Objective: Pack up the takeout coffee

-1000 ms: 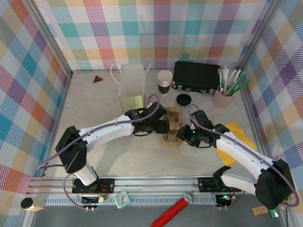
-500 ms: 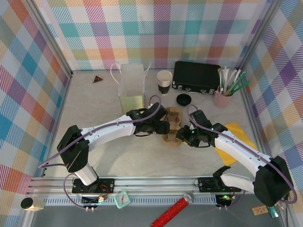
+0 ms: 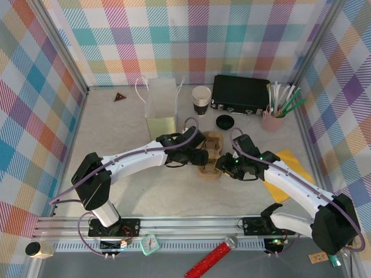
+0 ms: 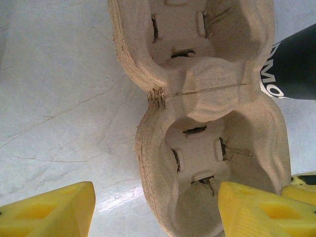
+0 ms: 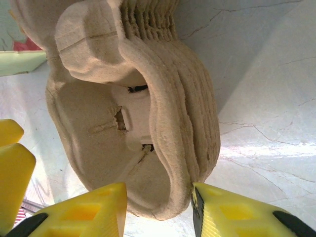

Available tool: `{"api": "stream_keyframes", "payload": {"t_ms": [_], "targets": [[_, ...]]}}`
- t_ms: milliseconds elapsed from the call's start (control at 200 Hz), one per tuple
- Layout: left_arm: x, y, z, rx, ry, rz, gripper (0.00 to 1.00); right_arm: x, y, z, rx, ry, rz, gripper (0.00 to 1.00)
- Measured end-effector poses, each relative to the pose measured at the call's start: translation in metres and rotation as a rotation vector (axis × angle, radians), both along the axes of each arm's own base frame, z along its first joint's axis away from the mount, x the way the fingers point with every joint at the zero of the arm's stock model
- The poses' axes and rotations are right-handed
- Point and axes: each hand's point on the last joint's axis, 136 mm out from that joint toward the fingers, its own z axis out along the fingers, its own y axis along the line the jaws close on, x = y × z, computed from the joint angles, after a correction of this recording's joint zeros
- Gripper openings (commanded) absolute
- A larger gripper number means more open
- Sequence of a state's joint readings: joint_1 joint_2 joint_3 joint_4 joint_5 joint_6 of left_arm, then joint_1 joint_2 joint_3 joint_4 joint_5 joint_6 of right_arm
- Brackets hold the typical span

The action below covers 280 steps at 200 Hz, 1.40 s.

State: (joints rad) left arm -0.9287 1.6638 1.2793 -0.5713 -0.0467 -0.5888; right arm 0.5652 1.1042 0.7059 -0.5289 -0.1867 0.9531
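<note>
The takeout coffee is at the back of the table. A stack of brown pulp cup carriers (image 3: pixel 213 139) lies mid-table between my two grippers. My left gripper (image 3: pixel 200 156) stands open over the stack's near pocket (image 4: pixel 212 94). One of its yellow fingers (image 4: pixel 261 207) is inside the pocket and the other hangs over bare table. My right gripper (image 3: pixel 222 165) straddles the stack's rim (image 5: pixel 182 123). One of its fingers (image 5: pixel 232 212) presses the outer edge of the layers, and the other sits inside the pocket, so it is shut on the stack wall.
At the back stand a translucent bag with white handles (image 3: pixel 160 104), the coffee's lidless pale-rimmed dark cup (image 3: pixel 201 99), a loose black lid (image 3: pixel 225 121), a black box (image 3: pixel 240 94) and a pink holder of straws (image 3: pixel 275 119). A yellow napkin (image 3: pixel 288 157) lies right.
My left gripper has crept slightly to the right over the carrier stack. The right gripper and the stack have stayed put.
</note>
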Motion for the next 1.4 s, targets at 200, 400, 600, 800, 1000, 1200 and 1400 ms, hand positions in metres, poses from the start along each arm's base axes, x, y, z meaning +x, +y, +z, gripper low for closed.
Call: {"api": "stream_keyframes", "payload": {"t_ms": [200, 400, 600, 800, 1000, 1200, 1400], "targets": [[-0.001, -0.001, -0.002, -0.001, 0.01, -0.008, 0.63, 0.002, 0.003, 0.003, 0.016, -0.011, 0.005, 0.41], [-0.004, -0.004, -0.007, -0.001, 0.029, -0.025, 0.54, 0.002, 0.003, 0.003, 0.016, -0.01, 0.005, 0.42], [-0.007, -0.007, -0.018, 0.009, 0.061, -0.04, 0.49, 0.002, 0.003, 0.002, 0.014, -0.008, 0.005, 0.42], [-0.01, -0.009, -0.028, 0.02, 0.087, -0.057, 0.4, 0.001, 0.003, -0.001, 0.007, 0.004, 0.005, 0.42], [-0.011, -0.011, -0.026, 0.012, 0.09, -0.068, 0.35, 0.001, 0.003, -0.006, 0.0, 0.018, 0.007, 0.41], [-0.013, -0.012, -0.026, 0.013, 0.092, -0.073, 0.35, 0.001, 0.004, -0.005, 0.007, 0.017, 0.01, 0.41], [-0.012, -0.013, -0.026, 0.013, 0.091, -0.076, 0.34, 0.001, 0.005, -0.004, 0.01, 0.017, 0.011, 0.4]]}}
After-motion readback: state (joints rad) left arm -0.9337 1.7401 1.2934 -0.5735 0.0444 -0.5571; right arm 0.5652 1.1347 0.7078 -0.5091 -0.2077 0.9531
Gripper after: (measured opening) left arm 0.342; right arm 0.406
